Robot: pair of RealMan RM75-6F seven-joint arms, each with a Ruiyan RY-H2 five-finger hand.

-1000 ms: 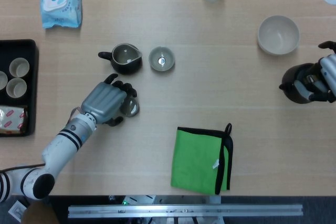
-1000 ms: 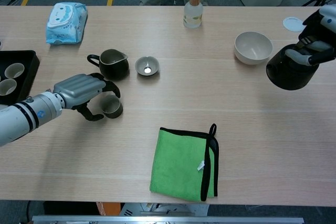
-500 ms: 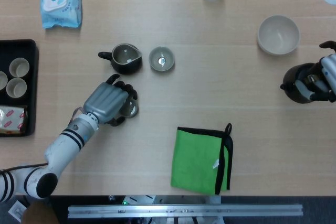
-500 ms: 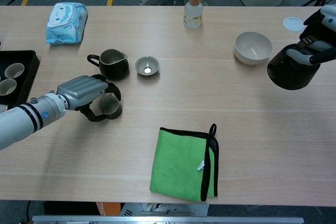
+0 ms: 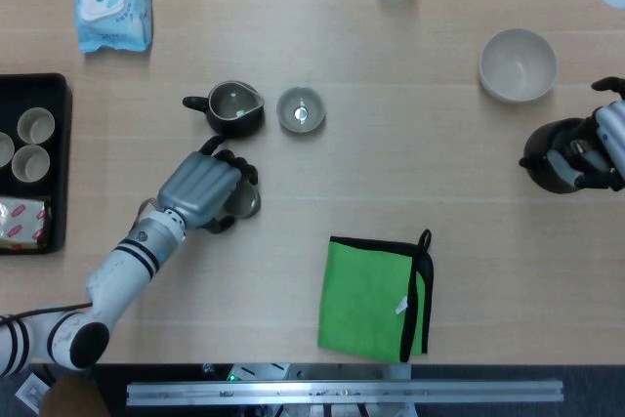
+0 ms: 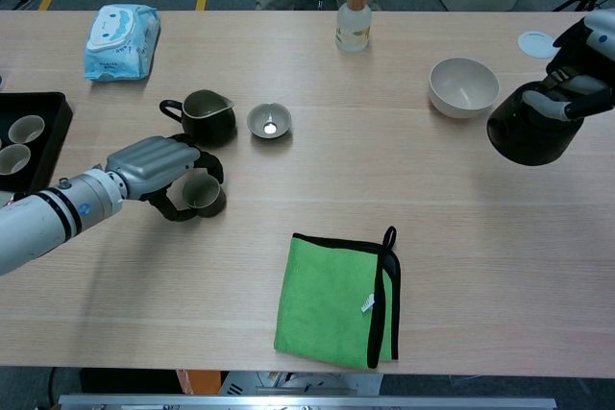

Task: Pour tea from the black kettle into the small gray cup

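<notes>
Pale wood table [image 6: 317,156], dark floor beyond its far edge.
Left hand [image 6: 154,163] grips the upright small gray cup [image 6: 203,194], left of centre; right hand [image 6: 577,74] holds the black kettle [image 6: 528,129] raised at the right edge.

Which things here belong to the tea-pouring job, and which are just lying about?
In the job:
black kettle, gripped by the right hand
small gray cup, with the left hand around it

Lying about:
green cloth
white bowl
dark pitcher
wipes pack
bottle
black tray of cups
</notes>
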